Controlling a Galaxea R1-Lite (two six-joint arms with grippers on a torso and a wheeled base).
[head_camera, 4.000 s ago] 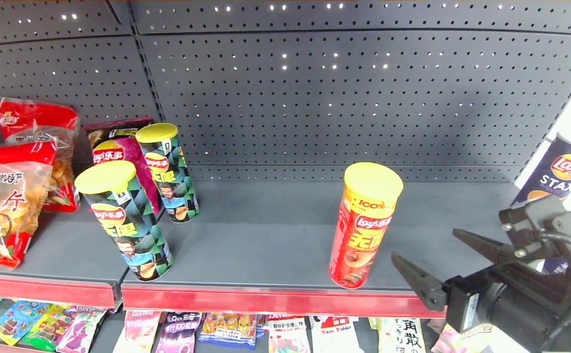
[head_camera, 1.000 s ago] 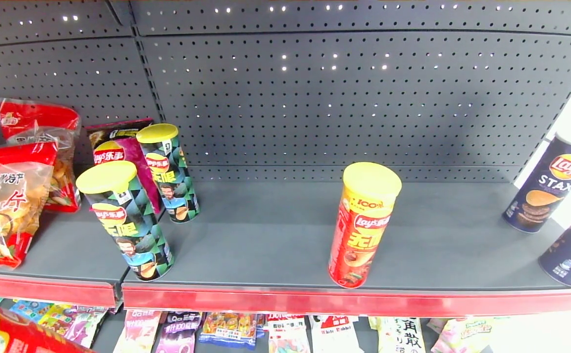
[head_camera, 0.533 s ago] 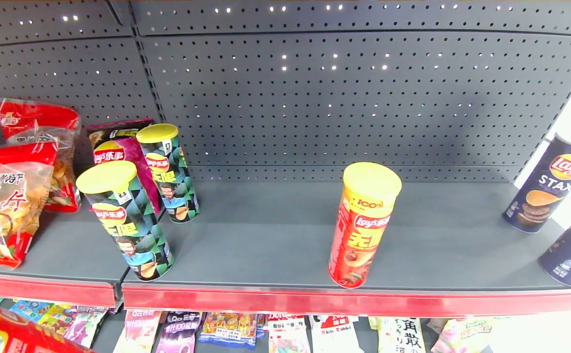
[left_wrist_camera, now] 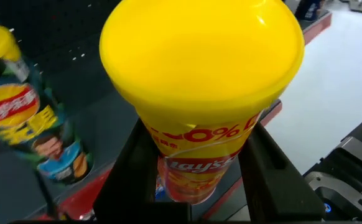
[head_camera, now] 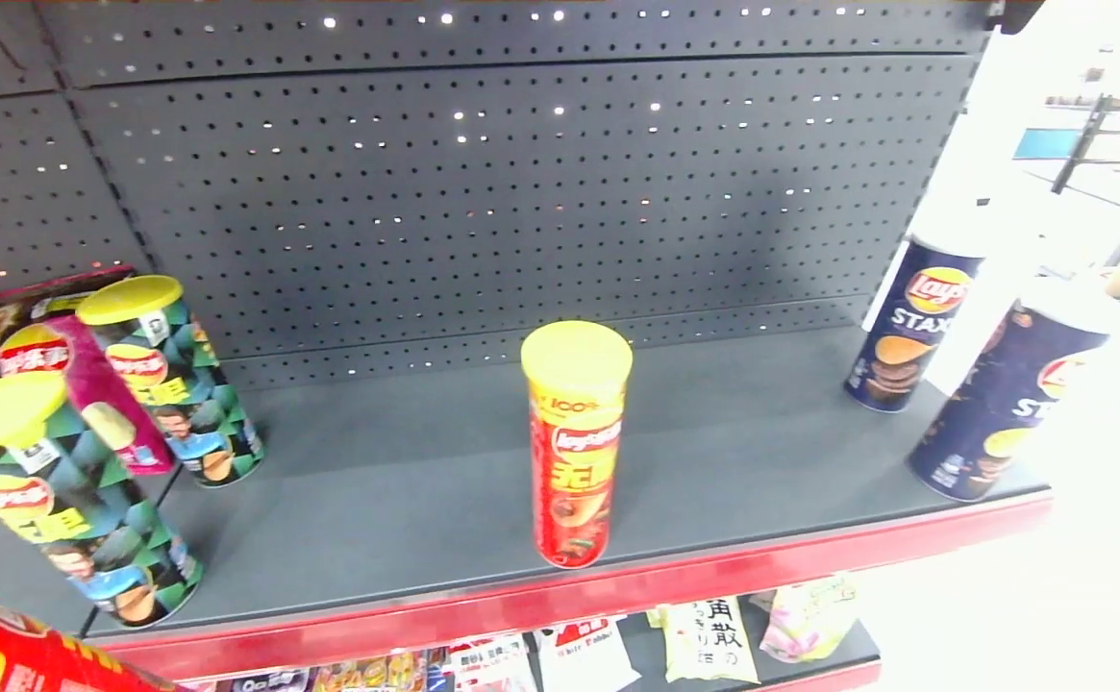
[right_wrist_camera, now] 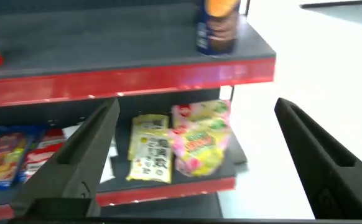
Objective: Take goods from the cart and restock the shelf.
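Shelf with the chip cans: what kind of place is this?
Probably a shop aisle: a pegboard-backed shelf with a red front edge, chip cans standing on it, and snack bags below.

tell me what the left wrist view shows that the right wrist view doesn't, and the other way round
Left wrist only: the left claw shut on a red chip tube with a yellow plastic lid; a green-and-black patterned chip tube standing beyond. Right wrist only: the open right claw, pale snack packets on the lower shelf. Both: a dark blue chip tube, the grey metal upper shelf with its red front strip.
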